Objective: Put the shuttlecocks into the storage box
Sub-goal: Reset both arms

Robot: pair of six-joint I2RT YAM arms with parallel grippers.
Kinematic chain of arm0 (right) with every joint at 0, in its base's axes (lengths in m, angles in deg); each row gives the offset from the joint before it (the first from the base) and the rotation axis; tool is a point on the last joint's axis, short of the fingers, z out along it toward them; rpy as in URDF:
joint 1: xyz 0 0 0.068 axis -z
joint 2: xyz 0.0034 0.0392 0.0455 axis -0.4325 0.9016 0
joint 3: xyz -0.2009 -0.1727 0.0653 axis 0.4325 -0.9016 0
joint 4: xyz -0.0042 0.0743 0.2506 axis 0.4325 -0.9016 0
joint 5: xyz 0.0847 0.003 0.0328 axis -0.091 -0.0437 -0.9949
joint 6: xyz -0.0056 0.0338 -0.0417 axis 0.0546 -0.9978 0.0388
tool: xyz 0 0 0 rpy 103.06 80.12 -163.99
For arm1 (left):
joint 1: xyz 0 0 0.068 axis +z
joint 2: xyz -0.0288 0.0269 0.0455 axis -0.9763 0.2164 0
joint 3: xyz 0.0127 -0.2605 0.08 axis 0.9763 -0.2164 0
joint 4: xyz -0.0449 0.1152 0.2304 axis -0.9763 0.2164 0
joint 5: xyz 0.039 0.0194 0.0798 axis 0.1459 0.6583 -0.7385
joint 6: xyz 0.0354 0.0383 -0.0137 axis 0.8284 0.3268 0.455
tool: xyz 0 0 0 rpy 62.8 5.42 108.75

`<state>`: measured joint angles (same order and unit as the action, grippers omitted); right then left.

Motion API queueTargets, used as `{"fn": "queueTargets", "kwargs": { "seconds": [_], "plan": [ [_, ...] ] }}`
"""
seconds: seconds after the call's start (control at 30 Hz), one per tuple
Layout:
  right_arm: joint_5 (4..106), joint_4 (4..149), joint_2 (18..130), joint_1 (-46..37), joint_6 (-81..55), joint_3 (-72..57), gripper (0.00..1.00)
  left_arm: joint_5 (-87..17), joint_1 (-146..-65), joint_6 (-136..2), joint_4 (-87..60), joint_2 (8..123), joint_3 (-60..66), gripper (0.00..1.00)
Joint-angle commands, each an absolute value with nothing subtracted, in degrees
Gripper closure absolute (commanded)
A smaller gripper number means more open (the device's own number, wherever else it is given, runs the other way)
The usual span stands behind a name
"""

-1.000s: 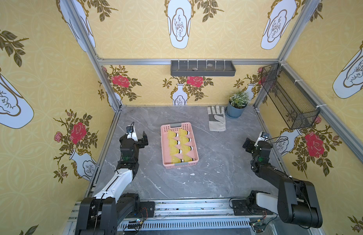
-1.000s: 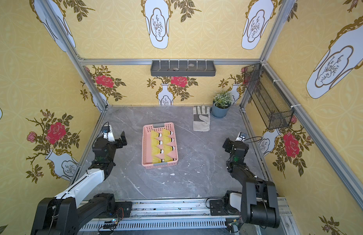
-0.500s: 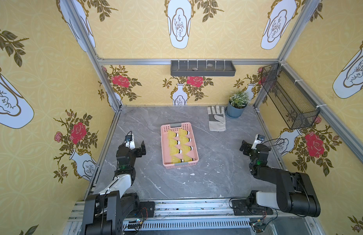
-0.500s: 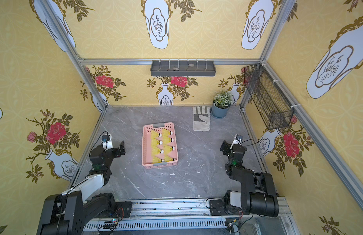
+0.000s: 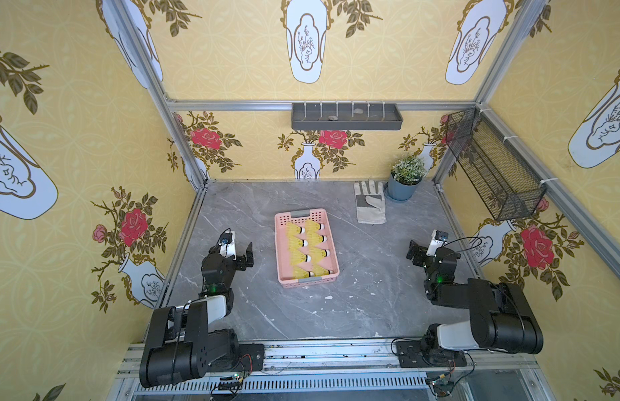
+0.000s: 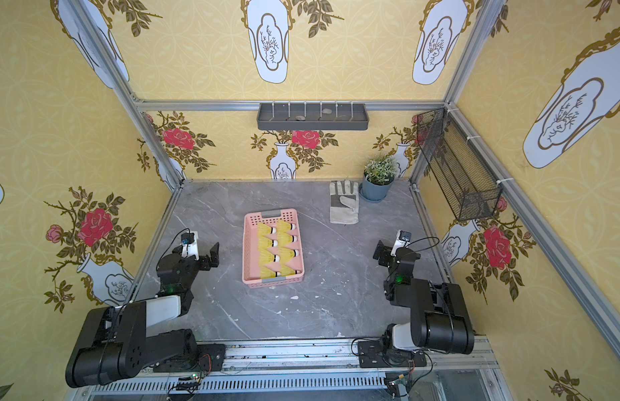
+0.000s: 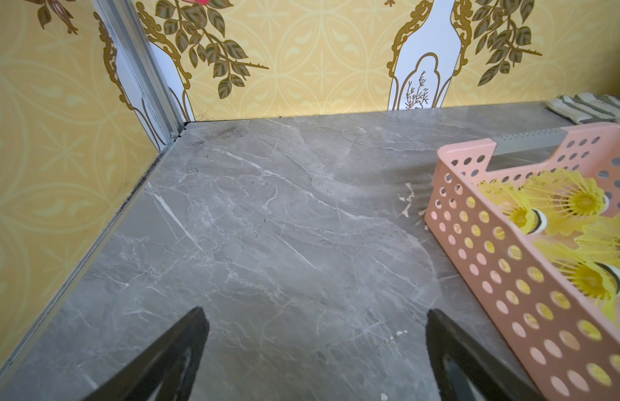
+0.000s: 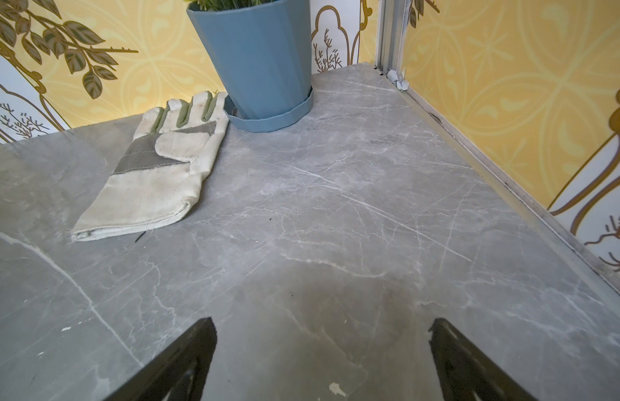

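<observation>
Pink storage box point(image 5: 280, 250) holds all eight shuttlecocks point(image 5: 310, 248); my left gripper point(image 7: 315, 323) and right gripper point(image 8: 322, 326) gape empty either side of it. A careless inward swing could knock it askew.

Storage box point(image 5: 280, 250): pink, round-hole perforated walls, grey handle pieces.
Shuttlecocks point(image 5: 313, 239): yellow skirts, black bands, white tips.
Bench point(image 5: 371, 295): grey marble, white veining.
Glove point(image 5: 369, 205): cream, grey palm patch.
Plant pot point(image 5: 402, 189): blue.
Walls point(image 5: 249, 62): yellow, red roses, white vases.

Bright even light, soft shadows; wrist views sharp, wide-angle stretch at edges.
</observation>
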<state>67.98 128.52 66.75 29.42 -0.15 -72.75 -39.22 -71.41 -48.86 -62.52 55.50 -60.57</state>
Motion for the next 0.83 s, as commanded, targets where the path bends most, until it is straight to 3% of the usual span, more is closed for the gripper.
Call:
{"fn": "queueTargets", "kwargs": {
  "seconds": [0.0, 0.8],
  "plan": [
    [67.76, 132.05, 66.72, 29.58, 0.06, -72.94, 0.02, -42.2, -71.36, -50.06, -64.21, 55.51, -60.51, 0.0],
    [67.67, 132.46, 66.76, 29.58, 0.06, -73.05, 0.03, -42.03, -71.45, -50.07, -63.93, 55.26, -60.53, 0.0]
  ]
}}
